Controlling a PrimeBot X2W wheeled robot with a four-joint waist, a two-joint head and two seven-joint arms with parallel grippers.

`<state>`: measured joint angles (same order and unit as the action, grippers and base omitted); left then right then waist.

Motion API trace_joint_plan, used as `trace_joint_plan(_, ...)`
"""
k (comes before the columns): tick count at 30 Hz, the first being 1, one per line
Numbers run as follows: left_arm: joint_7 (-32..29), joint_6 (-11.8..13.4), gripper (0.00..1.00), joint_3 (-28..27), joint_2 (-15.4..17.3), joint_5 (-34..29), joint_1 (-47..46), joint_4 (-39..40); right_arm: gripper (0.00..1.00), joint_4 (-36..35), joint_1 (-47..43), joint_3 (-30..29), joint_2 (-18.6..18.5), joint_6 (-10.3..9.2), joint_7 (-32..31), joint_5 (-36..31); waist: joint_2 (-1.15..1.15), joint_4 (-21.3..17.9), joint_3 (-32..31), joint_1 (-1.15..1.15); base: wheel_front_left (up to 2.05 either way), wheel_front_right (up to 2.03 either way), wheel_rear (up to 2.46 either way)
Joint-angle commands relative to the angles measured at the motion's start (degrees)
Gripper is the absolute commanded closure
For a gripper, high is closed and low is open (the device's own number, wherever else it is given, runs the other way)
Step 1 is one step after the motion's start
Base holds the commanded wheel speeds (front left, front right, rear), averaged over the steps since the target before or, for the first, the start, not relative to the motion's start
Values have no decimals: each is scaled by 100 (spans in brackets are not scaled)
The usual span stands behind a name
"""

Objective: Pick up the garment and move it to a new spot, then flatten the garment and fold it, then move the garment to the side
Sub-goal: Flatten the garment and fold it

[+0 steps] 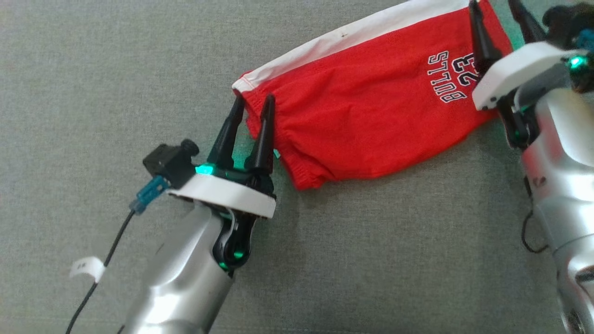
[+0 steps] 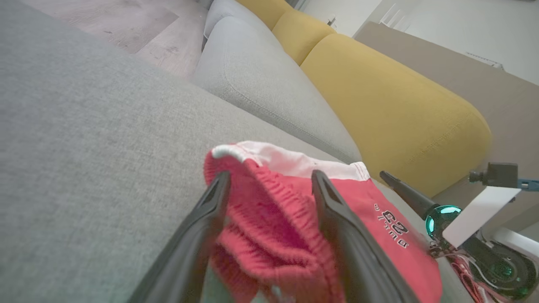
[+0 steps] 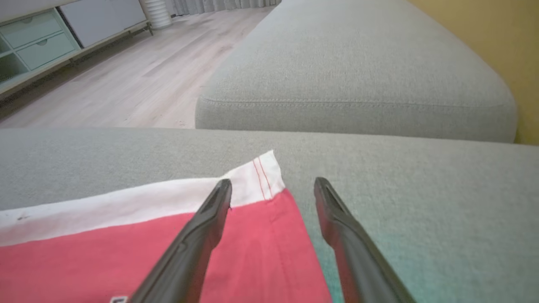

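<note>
Red garment (image 1: 362, 106), left gripper (image 1: 254, 99) parted at edge

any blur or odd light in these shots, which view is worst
Left wrist view is softest: the shorts and their lettering smear near the left claw; head view is evenly lit, with a soft shadow under the shorts and green glow at that claw's base; right wrist view is sharp, with a green tint on the sofa.

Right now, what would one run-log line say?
red shorts on grey sofa | left hand open at waistband | right hand open at hem corner
</note>
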<state>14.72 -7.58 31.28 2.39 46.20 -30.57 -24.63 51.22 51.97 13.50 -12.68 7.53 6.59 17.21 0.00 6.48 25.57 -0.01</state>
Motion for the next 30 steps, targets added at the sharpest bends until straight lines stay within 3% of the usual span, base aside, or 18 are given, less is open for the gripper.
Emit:
trace_joint_plan(1,28,9,0,-204,49,-52,131,65,0,-82,-139,105,-29,-4,-5,98,0,-7,-28,1,0,0,0)
trace_joint_plan(13,28,9,0,-593,49,-501,558,85,0,213,-681,543,-123,-4,-675,812,0,77,-158,1,0,0,0)
trace_joint_plan(14,28,9,0,-679,49,-588,591,81,38,190,-736,612,-115,-4,-758,917,0,80,-182,1,0,0,0)
trace_joint_plan(15,28,9,0,-758,49,-651,629,91,100,156,-799,673,-108,-4,-832,1038,0,80,-218,1,0,0,0)
trace_joint_plan(19,28,9,0,-1047,49,-917,811,110,100,24,-1005,818,-222,-4,-828,1336,0,38,-401,1,0,0,0)
trace_joint_plan(30,28,111,0,-1808,49,-1634,1716,153,100,-127,-1969,379,-337,-4,255,2035,0,-158,-1387,1,0,0,0)
